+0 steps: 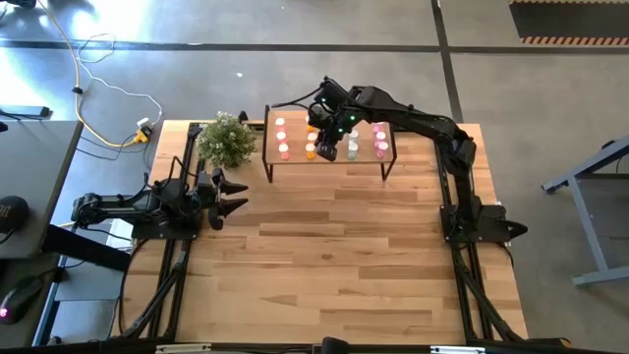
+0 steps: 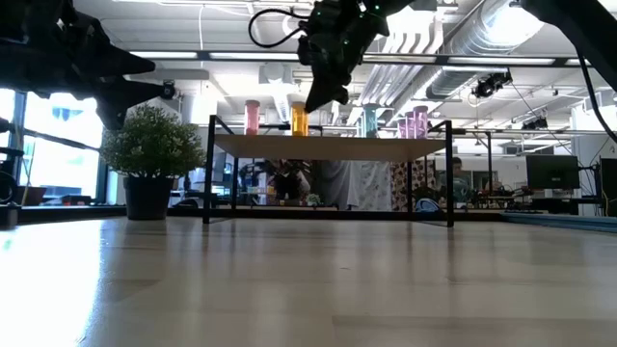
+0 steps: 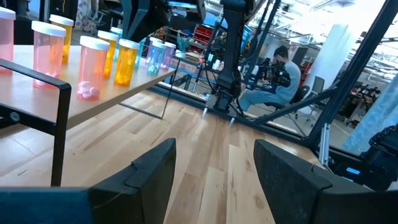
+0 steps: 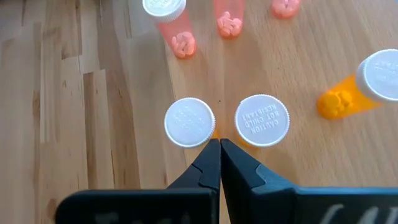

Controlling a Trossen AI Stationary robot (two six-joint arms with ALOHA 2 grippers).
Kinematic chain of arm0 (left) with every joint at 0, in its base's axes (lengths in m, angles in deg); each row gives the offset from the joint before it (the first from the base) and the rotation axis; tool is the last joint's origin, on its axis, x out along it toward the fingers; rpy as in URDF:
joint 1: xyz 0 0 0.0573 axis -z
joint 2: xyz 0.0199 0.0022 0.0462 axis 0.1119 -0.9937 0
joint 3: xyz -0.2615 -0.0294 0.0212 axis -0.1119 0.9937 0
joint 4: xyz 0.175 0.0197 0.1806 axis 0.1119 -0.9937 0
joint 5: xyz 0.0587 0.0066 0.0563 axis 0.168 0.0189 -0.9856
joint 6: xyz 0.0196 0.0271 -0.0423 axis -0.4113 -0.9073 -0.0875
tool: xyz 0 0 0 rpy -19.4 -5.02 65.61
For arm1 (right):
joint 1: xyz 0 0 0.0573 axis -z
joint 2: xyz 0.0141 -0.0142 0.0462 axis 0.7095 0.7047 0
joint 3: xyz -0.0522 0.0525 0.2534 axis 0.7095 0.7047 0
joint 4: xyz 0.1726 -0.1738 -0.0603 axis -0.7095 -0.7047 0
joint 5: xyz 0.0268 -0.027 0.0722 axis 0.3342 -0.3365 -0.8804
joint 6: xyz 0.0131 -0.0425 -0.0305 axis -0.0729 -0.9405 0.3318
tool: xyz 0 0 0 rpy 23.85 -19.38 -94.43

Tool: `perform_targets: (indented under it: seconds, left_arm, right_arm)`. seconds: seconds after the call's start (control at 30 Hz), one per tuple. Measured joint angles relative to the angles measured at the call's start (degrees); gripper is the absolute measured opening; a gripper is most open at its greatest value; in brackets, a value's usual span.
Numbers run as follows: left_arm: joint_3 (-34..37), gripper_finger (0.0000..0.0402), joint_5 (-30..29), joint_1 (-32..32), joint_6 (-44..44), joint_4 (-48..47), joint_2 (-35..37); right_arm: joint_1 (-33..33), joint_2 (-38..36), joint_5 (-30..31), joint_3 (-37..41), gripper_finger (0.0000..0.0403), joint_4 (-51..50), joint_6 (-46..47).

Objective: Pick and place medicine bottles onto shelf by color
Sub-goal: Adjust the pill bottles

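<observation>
Right wrist view looks straight down past the right end effector [image 4: 219, 149], its fingers pressed together and pinching nothing, tips poised just short of the gap between two white-capped orange bottles [image 4: 261, 120] standing upright on the shelf [image 4: 99, 93]. Those bottles' long axes run vertically, toward the camera, so only caps show; the pink bottles [image 4: 171, 15] stand farther on. From above, this arm reaches over the shelf's middle, among rows sorted pink, orange, pale green, pink. The left end effector [image 1: 228, 195] waits with fingers spread, over the worktop [image 1: 344, 256] near the potted plant [image 1: 228, 140], well apart from the shelf; the right arm is clearly nearer.
</observation>
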Motion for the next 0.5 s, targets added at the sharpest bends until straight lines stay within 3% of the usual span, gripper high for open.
perform_targets:
  seconds: [0.5]
  left_arm:
    - [0.0, 0.0207, -0.2, 0.0, 0.0, 0.0, 0.0]
  right_arm:
    - [0.9, 0.8, 2.8, 0.0, 0.0, 1.5, 0.2]
